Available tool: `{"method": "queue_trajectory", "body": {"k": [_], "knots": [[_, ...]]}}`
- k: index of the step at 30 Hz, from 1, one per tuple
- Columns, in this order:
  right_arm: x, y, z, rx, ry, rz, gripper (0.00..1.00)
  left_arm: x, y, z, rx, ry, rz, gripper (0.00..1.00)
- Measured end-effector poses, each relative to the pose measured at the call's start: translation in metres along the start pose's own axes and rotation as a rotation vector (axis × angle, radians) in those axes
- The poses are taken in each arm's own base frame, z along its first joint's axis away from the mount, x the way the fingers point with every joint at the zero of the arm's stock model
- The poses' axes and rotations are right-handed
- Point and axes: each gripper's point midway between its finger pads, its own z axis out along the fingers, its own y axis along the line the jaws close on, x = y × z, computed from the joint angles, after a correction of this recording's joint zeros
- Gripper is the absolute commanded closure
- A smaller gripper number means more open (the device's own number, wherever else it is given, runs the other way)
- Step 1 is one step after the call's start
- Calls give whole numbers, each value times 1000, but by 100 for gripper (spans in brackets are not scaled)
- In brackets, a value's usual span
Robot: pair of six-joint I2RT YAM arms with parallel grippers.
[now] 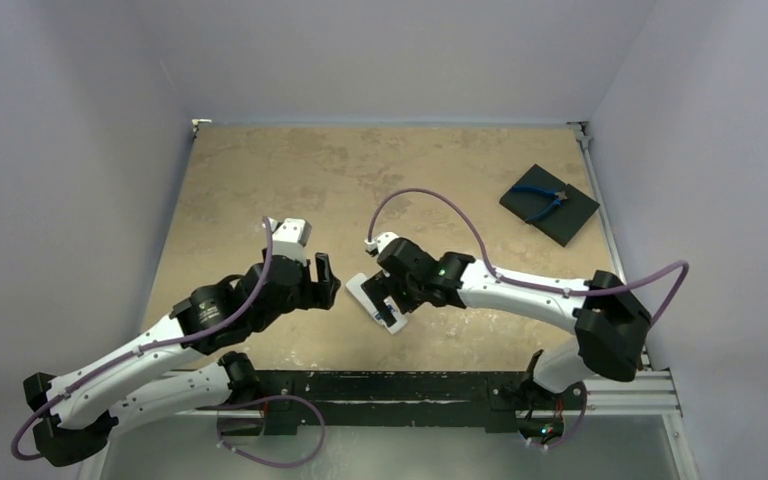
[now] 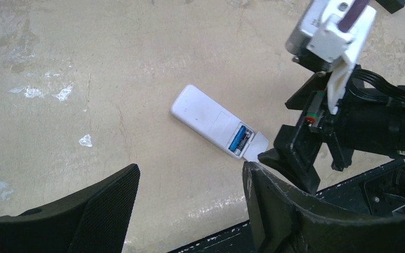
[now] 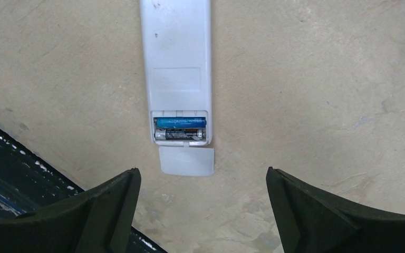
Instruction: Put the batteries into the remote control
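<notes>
Blue-handled pliers lie on a black square pad, far right on the table.

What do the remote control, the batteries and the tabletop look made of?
Remote control: likely white plastic, smooth matte shell with moulded seams. Batteries: probably metal cells in glossy printed wrap, one blue, one dark. Tabletop: beige, mottled, stone-look surface; actual material unclear.

Batteries seated – remote control face-down; uncovered.
</notes>
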Motion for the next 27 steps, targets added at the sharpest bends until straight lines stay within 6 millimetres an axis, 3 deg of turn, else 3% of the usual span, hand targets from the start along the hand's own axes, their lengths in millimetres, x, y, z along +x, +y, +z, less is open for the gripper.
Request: {"method": "queue_trajectory", "body": {"k": [13,24,27], "knots": [[27,2,12,-78,-148,153,1,3,3,6,-34,14,16,27],[10,11,-44,-232,-548,216,1,5,5,10,-54,20,25,27],[14,0,-47,-215,-603,292,1,5,6,11,-63,16,26,27]]}}
